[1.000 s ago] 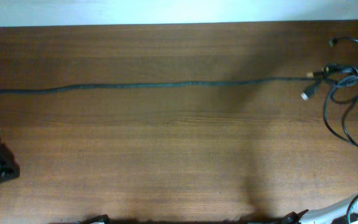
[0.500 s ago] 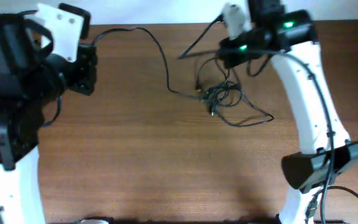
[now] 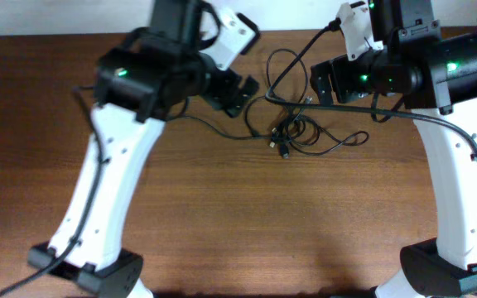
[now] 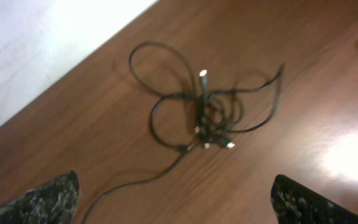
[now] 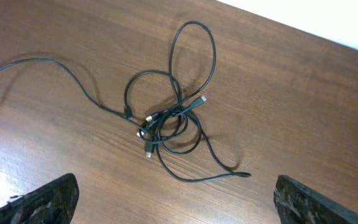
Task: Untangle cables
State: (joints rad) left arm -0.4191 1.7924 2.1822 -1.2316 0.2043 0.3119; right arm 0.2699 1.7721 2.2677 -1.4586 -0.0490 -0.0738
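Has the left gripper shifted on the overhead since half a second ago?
Yes. In the overhead view the left gripper has swung rightward along the far edge of the table, from near its left end to just left of the cables.

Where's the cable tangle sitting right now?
In the overhead view the cables lie knotted on the table toward its far centre, roughly between the left end effector and the right end effector, held by neither.
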